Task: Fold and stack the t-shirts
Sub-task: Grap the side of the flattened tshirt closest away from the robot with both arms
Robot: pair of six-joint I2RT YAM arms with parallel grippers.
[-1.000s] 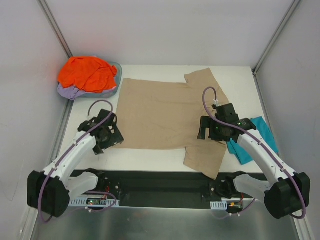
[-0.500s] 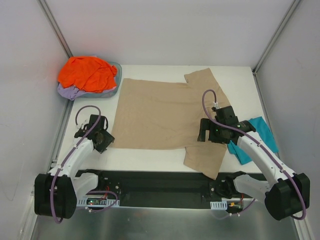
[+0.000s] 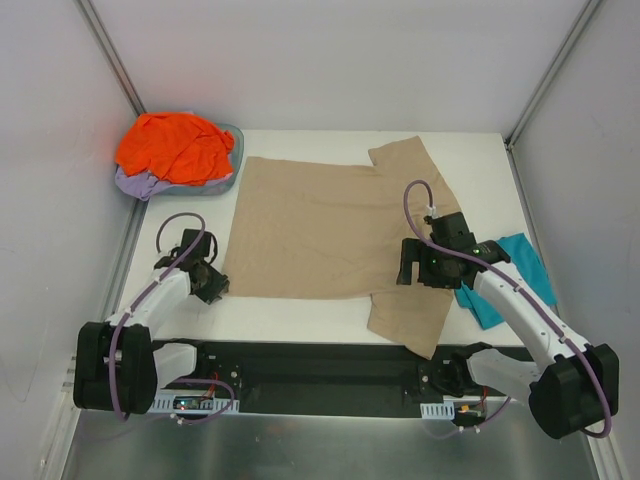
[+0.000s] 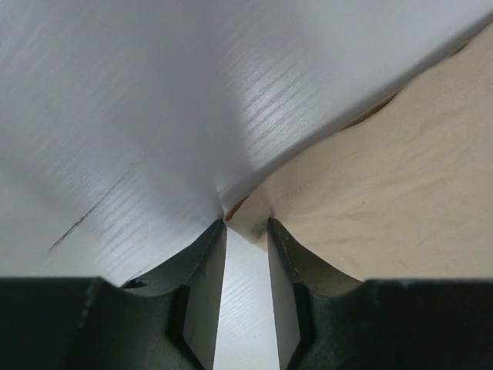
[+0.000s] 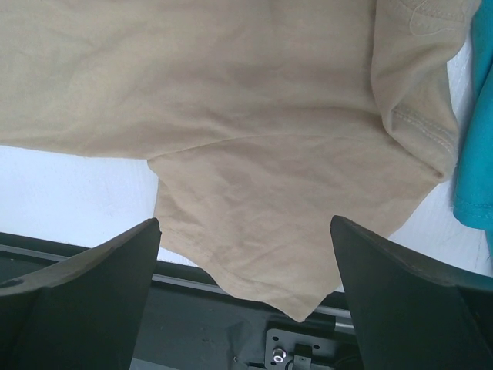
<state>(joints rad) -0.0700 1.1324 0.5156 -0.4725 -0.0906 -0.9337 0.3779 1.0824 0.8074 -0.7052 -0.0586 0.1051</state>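
Observation:
A tan t-shirt [image 3: 320, 225] lies spread flat across the table, one sleeve hanging over the near edge. My left gripper [image 3: 212, 285] sits low at its near-left corner. In the left wrist view the jaws of that gripper [image 4: 246, 223] stand a narrow gap apart, with the corner of the tan cloth [image 4: 385, 177] lying between the tips. My right gripper [image 3: 415, 262] hovers wide open over the shirt's right side. The right wrist view shows this gripper [image 5: 245, 222] above the tan sleeve [image 5: 269, 116], holding nothing. A teal t-shirt [image 3: 505, 275] lies at the right edge.
An orange t-shirt [image 3: 175, 145] sits piled on a lavender one [image 3: 135, 183] in a teal-grey basin [image 3: 232, 160] at the far left corner. White walls close in the table. The black base rail [image 3: 330, 375] runs along the near edge.
My left arm has lowered towards the table. Its jaws have narrowed from wide open to a slim gap at the shirt's corner. The right arm has barely moved.

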